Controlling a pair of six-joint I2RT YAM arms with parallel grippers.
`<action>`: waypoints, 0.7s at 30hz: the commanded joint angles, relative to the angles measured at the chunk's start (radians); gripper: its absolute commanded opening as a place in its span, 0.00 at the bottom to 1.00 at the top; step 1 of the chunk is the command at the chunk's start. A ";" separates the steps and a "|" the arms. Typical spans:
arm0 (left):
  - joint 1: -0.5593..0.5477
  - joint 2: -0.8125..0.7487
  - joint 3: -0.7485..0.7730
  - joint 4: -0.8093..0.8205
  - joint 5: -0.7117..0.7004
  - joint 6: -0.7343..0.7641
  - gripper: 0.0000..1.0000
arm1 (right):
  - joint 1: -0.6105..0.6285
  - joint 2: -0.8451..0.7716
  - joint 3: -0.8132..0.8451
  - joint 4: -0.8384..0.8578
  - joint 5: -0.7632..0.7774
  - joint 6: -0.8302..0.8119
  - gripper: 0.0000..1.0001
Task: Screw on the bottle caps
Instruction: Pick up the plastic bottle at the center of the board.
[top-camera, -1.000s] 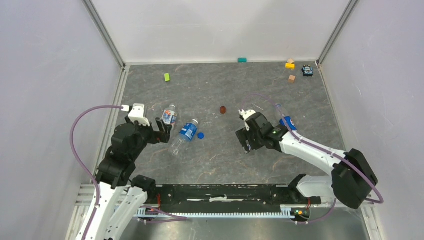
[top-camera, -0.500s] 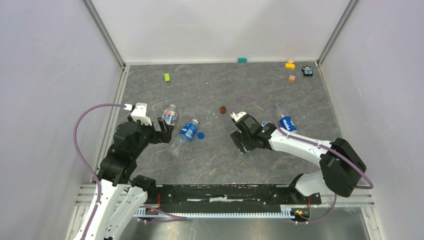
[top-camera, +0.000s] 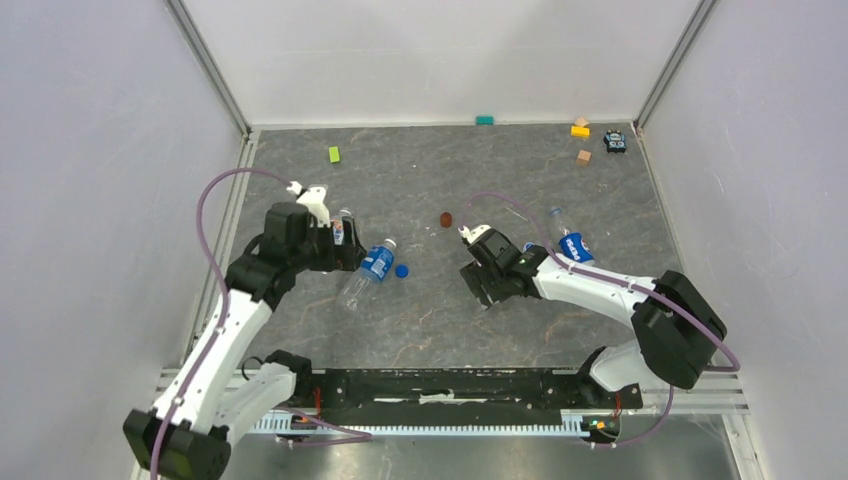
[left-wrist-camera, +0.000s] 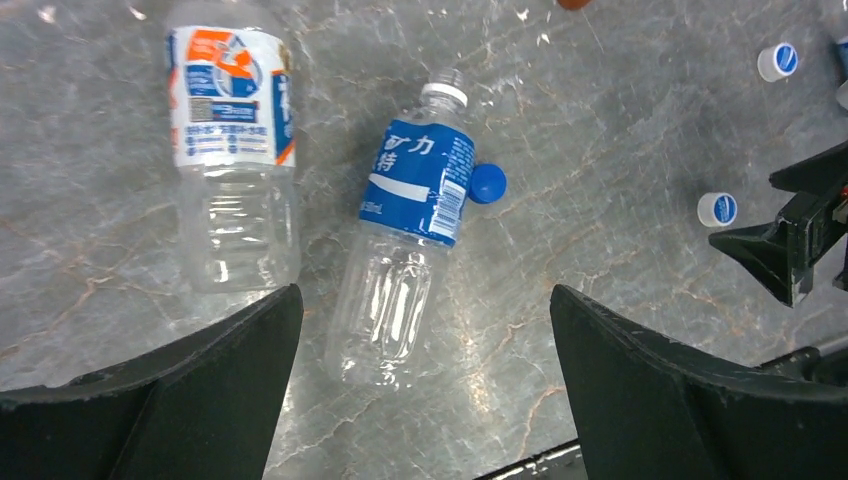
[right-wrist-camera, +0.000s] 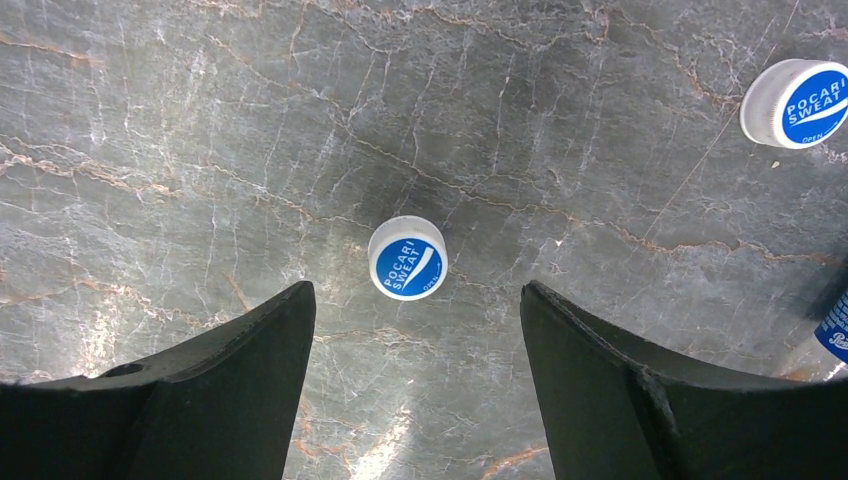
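Now that the right arm has slid leftward, a Pocari Sweat cap (right-wrist-camera: 408, 257) lies on the table (right-wrist-camera: 200, 150) between the right pincer's (right-wrist-camera: 415, 305) spread jaws, untouched and ready for pinching, I'd say. Its twin (right-wrist-camera: 795, 102) sits well apart. Only the left wrist view shows the solid blue cap (left-wrist-camera: 488, 183) touching the lying blue-labelled bottle (left-wrist-camera: 410, 230) — the left pincer (left-wrist-camera: 425, 300), spread wide, has swung towards both.
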 joint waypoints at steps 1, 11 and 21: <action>-0.017 0.123 0.093 -0.050 0.105 -0.041 1.00 | 0.006 -0.019 0.031 0.010 0.019 -0.003 0.81; -0.163 0.457 0.208 -0.100 -0.079 0.008 1.00 | 0.006 -0.055 0.008 0.024 0.025 -0.003 0.81; -0.189 0.705 0.291 -0.098 -0.187 -0.019 0.98 | 0.006 -0.058 0.004 0.033 0.031 -0.007 0.82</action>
